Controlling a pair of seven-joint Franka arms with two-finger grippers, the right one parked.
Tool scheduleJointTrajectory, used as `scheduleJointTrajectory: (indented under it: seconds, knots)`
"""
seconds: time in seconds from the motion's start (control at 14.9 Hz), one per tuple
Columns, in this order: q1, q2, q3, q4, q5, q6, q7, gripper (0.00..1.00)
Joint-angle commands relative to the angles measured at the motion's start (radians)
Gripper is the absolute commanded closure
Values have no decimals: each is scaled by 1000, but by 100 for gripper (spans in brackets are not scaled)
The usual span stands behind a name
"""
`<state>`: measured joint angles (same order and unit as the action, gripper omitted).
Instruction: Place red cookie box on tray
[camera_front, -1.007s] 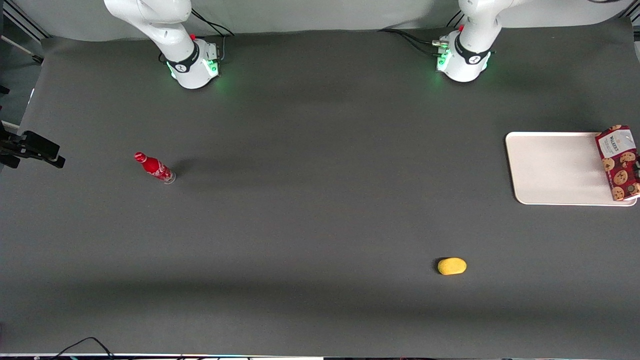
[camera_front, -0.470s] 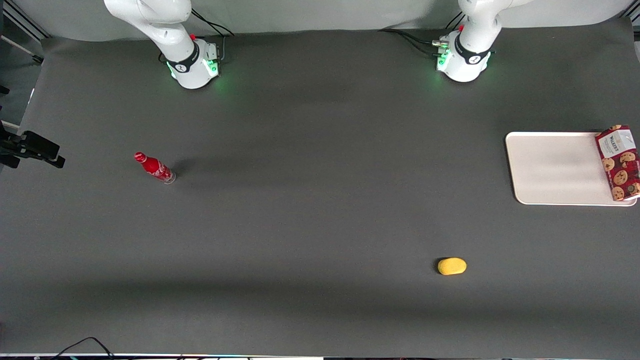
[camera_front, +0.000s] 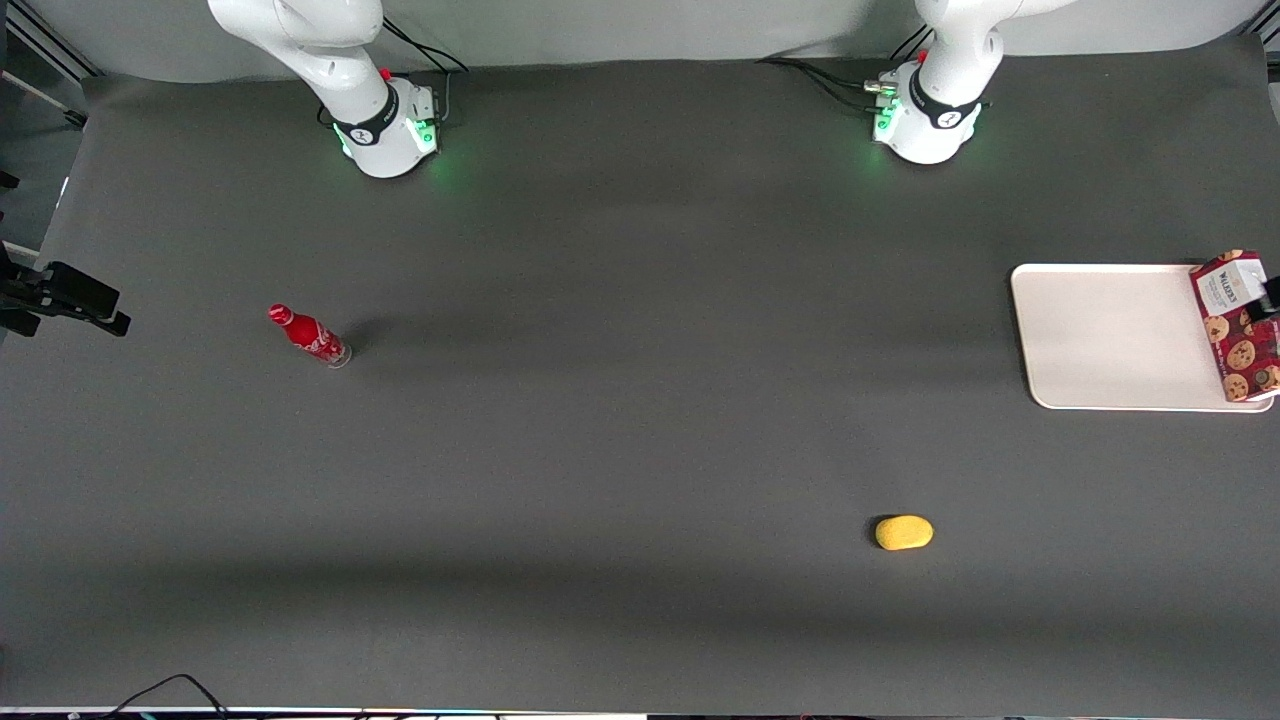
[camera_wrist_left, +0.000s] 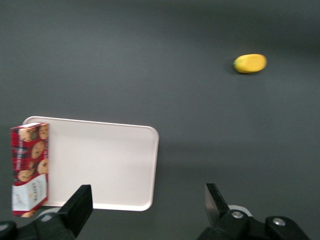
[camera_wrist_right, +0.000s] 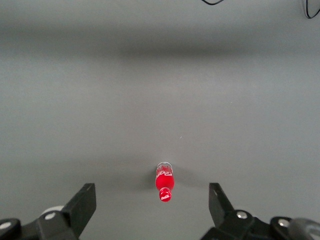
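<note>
The red cookie box (camera_front: 1238, 325) lies flat on the cream-white tray (camera_front: 1110, 335), along the tray's rim toward the working arm's end of the table, its white label end farther from the front camera. The left wrist view looks down on the box (camera_wrist_left: 30, 167) and the tray (camera_wrist_left: 100, 160) from well above. My gripper (camera_wrist_left: 147, 205) hangs open high over the tray's corner, with nothing between its fingers. In the front view only a dark bit of the gripper (camera_front: 1272, 298) shows, at the frame's edge beside the box.
A yellow oval object (camera_front: 904, 532) lies on the dark table nearer the front camera than the tray, and the yellow object (camera_wrist_left: 250, 63) is also in the left wrist view. A small red bottle (camera_front: 308, 335) lies toward the parked arm's end.
The box and tray have stayed put. A dark part of my gripper has come into the front view's edge beside the box's label end.
</note>
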<state>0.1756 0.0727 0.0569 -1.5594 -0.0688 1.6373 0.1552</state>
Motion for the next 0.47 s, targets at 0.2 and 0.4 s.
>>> scheduleJointTrajectory:
  seconds: [0.2, 0.4]
  knots:
    - [-57, -39, -205, -16, 98, -20, -193, 0]
    - [-62, -56, -244, -21, 112, -19, -227, 0]
